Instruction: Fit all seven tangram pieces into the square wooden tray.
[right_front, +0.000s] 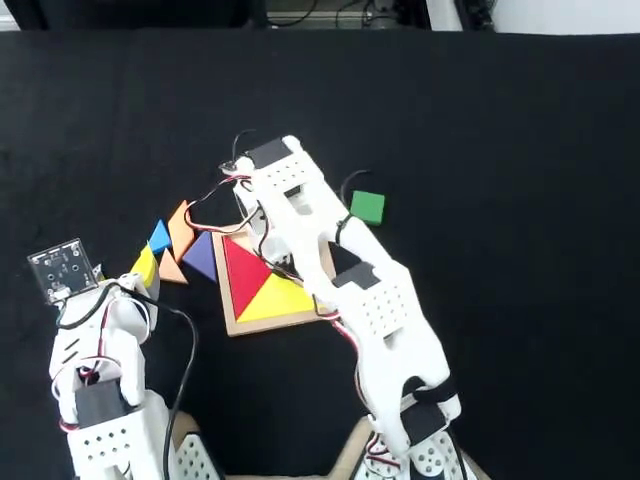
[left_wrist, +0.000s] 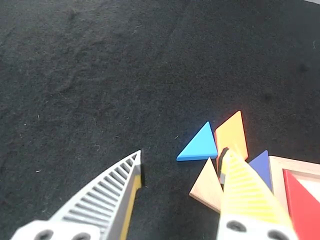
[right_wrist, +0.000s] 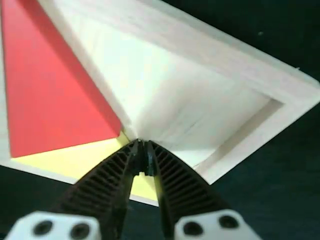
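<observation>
Presently, the square wooden tray (right_front: 227, 300) lies near the centre of the black table (right_front: 500, 120). Two pieces are seated in it: a red triangle (right_front: 243, 268) against the nine o'clock side and a yellow triangle (right_front: 275, 298) against the six o'clock side, their edges meeting along a diagonal. Bare wood floor shows beside them in the right wrist view.

Four pieces lie loose in a tight cluster at nine to ten o'clock of the tray: a blue triangle (left_wrist: 199, 147), an orange parallelogram (left_wrist: 232, 132), an indigo triangle (left_wrist: 261, 167) just beside the tray's rim, and a natural wood triangle (left_wrist: 207, 185). A green square (right_front: 368, 207) sits apart at one o'clock of the tray.

The right gripper (right_wrist: 143, 145) is over the tray, jaws pressed together with nothing between them. Its tips are at the spot where red and yellow meet the bare floor; contact with the wood cannot be confirmed.

The left gripper (left_wrist: 182, 154) stands at nine o'clock of the tray, at the cluster's outer edge, jaws spread wide and holding nothing. Its yellow finger (left_wrist: 245, 190) overlaps the natural wood triangle in its own wrist view.
</observation>
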